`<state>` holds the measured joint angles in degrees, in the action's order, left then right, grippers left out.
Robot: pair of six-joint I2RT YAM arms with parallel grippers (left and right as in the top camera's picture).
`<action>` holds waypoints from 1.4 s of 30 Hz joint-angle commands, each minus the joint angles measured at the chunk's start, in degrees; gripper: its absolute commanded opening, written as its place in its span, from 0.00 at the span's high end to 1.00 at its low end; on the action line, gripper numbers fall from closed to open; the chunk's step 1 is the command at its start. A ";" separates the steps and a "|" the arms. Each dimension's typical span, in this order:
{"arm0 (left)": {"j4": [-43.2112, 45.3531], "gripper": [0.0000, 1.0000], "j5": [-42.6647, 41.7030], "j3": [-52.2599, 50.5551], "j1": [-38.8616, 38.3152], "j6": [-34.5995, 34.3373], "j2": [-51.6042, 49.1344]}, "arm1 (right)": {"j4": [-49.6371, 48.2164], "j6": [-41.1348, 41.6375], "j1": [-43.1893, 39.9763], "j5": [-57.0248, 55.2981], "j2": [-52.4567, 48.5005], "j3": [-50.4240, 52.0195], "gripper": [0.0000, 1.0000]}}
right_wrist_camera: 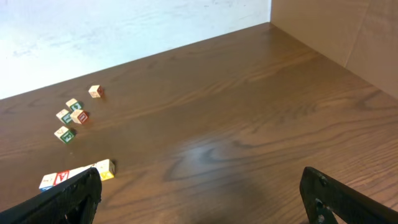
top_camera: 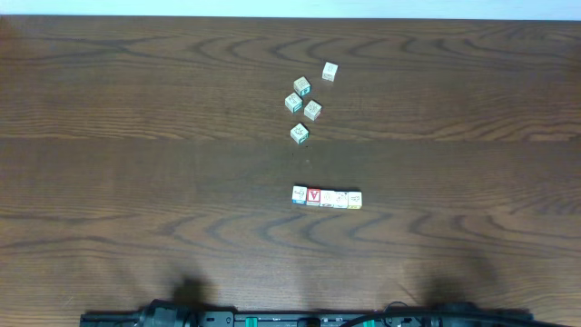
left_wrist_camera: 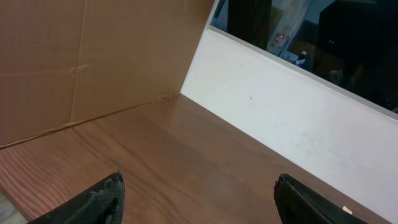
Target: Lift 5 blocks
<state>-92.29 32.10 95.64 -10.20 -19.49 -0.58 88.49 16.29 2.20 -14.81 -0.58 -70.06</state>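
Blocks (top_camera: 327, 197): five tiny wooden alphabet cubes, butted end to end in one short row on the dark wood-grain surface (top_camera: 136, 182), about mid-width, nearer the arms' edge. Nothing is gripping them.

Left claw (left_wrist_camera: 199, 205): released, jaws wide, empty. Its camera shows mostly bare surface, a brown cardboard panel (left_wrist_camera: 93, 56) and a white wall board (left_wrist_camera: 280, 106) with dark glass above it. One cube just in view beside the right-hand finger. Risk: it approaches blind from that side and lands off the row end or on top of it.

Right claw (right_wrist_camera: 202, 202): released, fully spread, empty. The row sits just past one black finger (right_wrist_camera: 74, 199), which masks part of it. The red-faced cube with white letter (right_wrist_camera: 62, 178) and the yellowish end cube (right_wrist_camera: 106, 168) show clearly.

Failure modes, my read:
- The row is held together by loose contact only, and it runs slightly skewed in the overhead view. An off-axis squeeze from the ends would buckle it and pop the middle cubes out.
- If the two sides close unevenly, the row gets shoved sideways instead of clamped.
- The cubes are tiny against the fingers. Too low an approach scrapes the surface; too high clips the top edges and tips a cube.
- Five loose pale wooden cubes with green and tan prints (top_camera: 312, 110) lie scattered farther out, well apart from the row. They look similar, so a wrong-target pick is possible.
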 commanded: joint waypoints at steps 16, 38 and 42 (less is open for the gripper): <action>-4.48 0.23 0.09 -0.44 -0.13 -0.11 0.37 | -42.82 -20.33 -0.24 10.27 0.20 26.16 0.01; -4.48 0.23 0.09 -0.44 -0.13 -0.11 0.37 | -80.74 -22.32 -0.24 11.69 0.35 64.19 0.01; -4.48 0.23 0.09 -0.44 -0.13 -0.11 0.37 | -83.95 -20.55 -0.26 11.65 0.37 68.65 0.01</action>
<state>-92.31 32.08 95.59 -10.20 -19.49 -0.58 5.65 -5.41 2.20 -3.40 -0.62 -3.77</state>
